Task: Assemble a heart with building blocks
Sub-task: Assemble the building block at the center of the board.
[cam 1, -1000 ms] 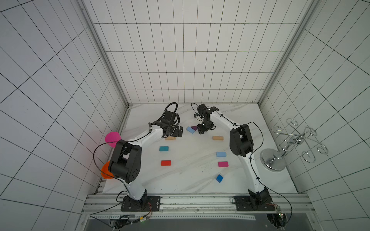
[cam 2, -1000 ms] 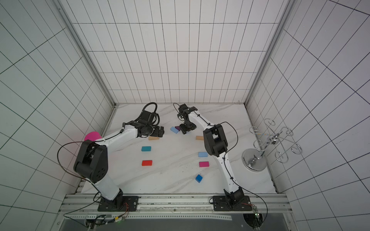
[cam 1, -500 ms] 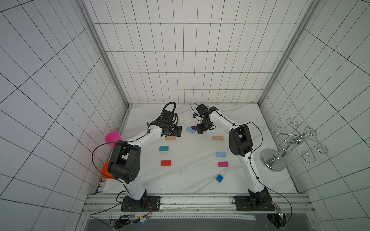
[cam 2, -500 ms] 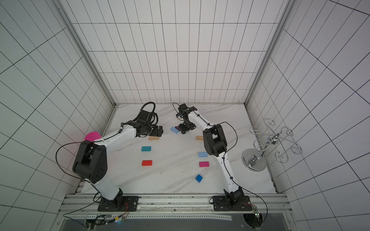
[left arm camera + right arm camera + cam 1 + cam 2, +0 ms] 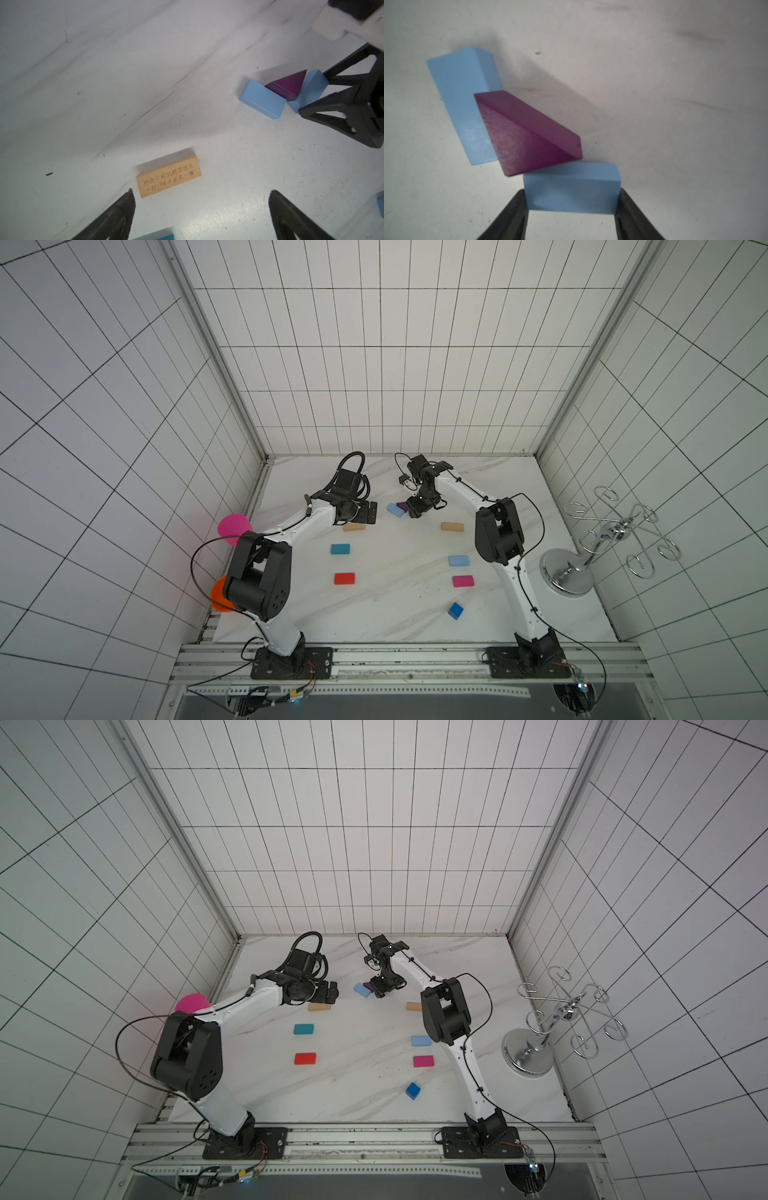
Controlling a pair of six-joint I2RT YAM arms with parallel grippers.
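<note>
My right gripper (image 5: 419, 509), clamped on a light blue block (image 5: 572, 187), has edged slightly toward the triangle (image 5: 527, 135), and the block's top edge meets it. My left arm (image 5: 299, 526) has drifted a touch at wrist and elbow, barely noticeable.

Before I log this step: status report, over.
Right gripper shut on light blue rectangular block, touching dark purple triangular block. Left gripper open, empty. No obstruction seen.

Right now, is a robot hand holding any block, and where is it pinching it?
The right gripper pinches a light blue block by its two short ends. The left gripper is open and empty.
</note>
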